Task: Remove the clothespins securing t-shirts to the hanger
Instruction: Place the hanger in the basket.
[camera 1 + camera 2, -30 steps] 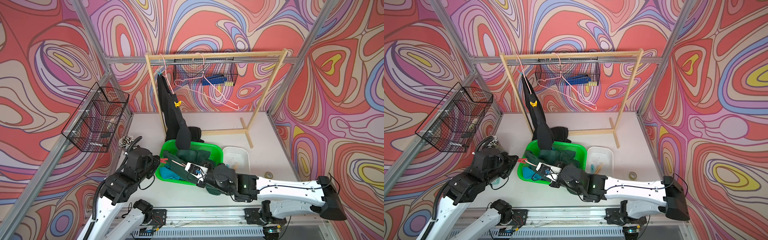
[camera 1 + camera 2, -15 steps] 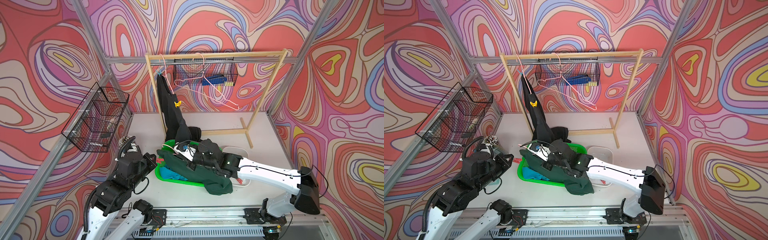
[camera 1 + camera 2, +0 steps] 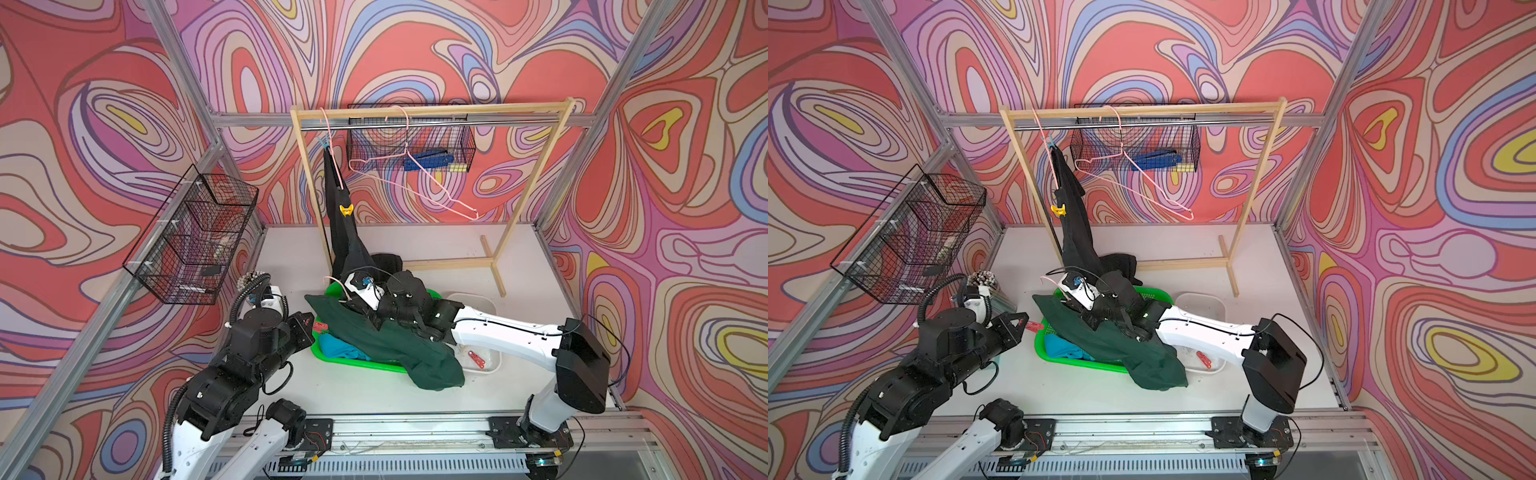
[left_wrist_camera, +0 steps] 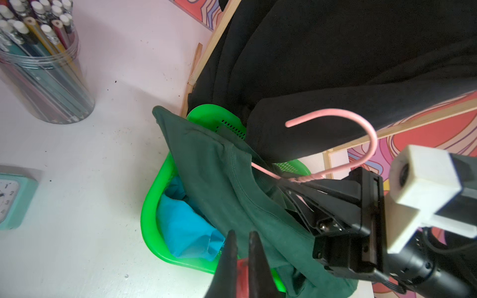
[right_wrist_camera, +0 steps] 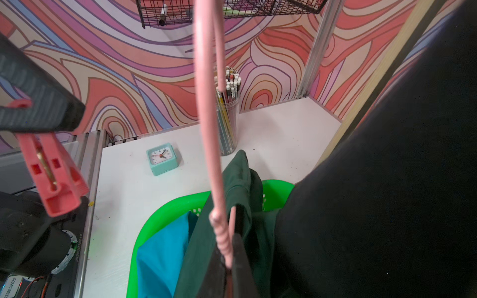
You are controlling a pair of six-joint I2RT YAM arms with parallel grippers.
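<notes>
My left gripper (image 4: 242, 233) is shut on a red-pink clothespin (image 5: 51, 175), held in the air just left of the green basket (image 3: 320, 357). My right gripper (image 5: 228, 258) is shut on the twisted neck of a pink hanger (image 5: 206, 103) that carries the dark green t-shirt (image 3: 395, 349). That shirt drapes over the basket and onto the table. A turquoise t-shirt (image 4: 185, 227) lies in the basket. The black t-shirt (image 3: 343, 232) hangs from the rack on another pink hanger, pinned by a yellow clothespin (image 3: 345, 210) and a light blue clothespin (image 3: 324, 143).
A white tray (image 3: 494, 307) with red clothespins sits right of the basket. On the wooden rack (image 3: 432, 112) hangs a bare pink hanger (image 3: 415, 166). A pencil cup (image 4: 44, 64) and a teal clock (image 4: 10, 201) stand at the left. Wire baskets (image 3: 195, 241) are fixed to the walls.
My right arm moved back over the basket, dragging the hanger and green shirt along. My left gripper stayed nearly in place, keeping the red-pink clothespin.
</notes>
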